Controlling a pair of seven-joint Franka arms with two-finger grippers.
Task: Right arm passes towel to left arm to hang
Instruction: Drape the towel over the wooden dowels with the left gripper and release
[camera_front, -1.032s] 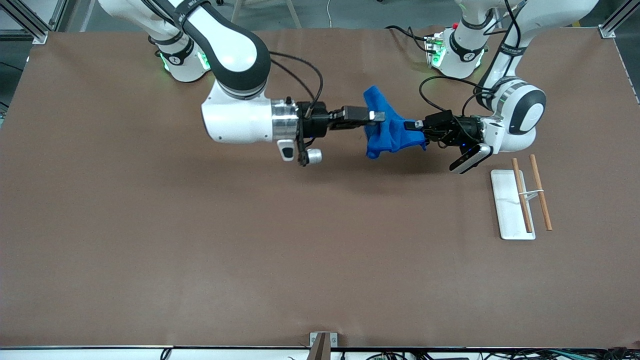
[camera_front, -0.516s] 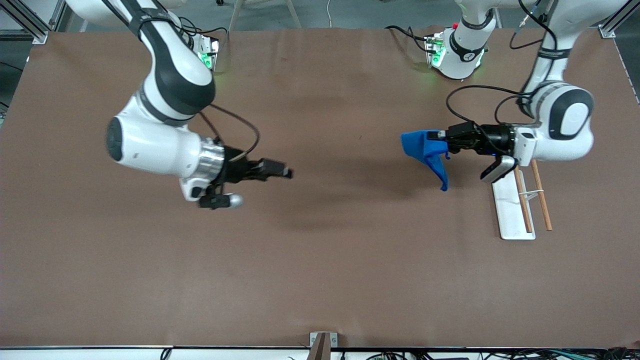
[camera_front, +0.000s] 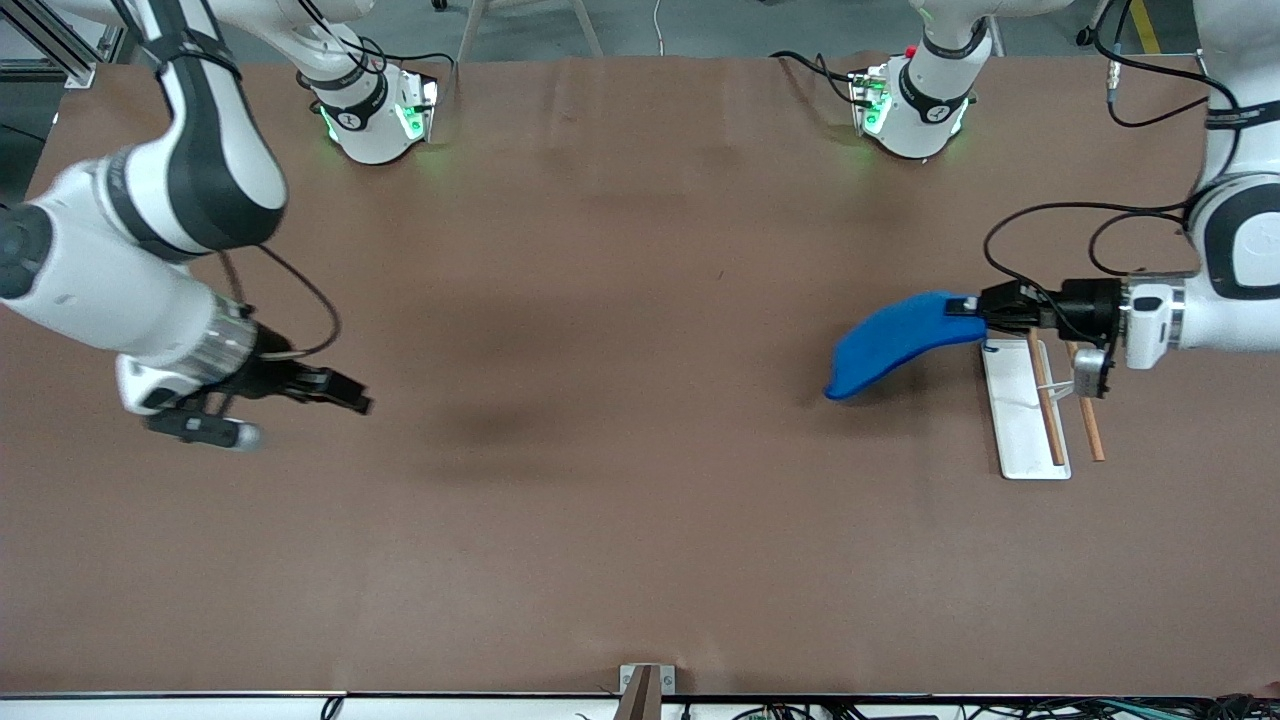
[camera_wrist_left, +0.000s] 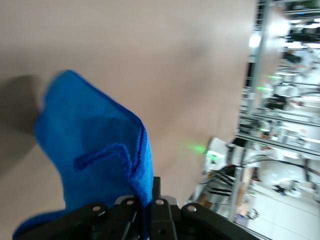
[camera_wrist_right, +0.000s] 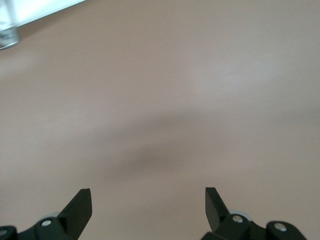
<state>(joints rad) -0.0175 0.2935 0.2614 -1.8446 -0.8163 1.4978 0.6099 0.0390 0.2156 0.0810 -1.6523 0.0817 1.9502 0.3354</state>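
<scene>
Towel (camera_front: 895, 340) pinched in left gripper (camera_front: 972, 308), hanging beside rack (camera_front: 1020, 420); right gripper (camera_front: 360, 403) spread, over bare table (camera_front: 620, 500).

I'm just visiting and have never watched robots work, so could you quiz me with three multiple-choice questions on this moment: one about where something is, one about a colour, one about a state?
1. Where is the towel?
A. Flat on the table
B. Held by the left gripper, beside the rack
C. Draped over the rack

2. What colour is the towel?
A. Red
B. Blue
C. White

3. How does the right gripper stand?
A. Jaws open, empty
B. Shut on the towel
C. Shut on a rod

Key: 1 B, the left wrist view shows the cloth pinched in its jaws; 2 B, bright blue in both views; 3 A, the right wrist view shows spread fingers over bare table.
</scene>
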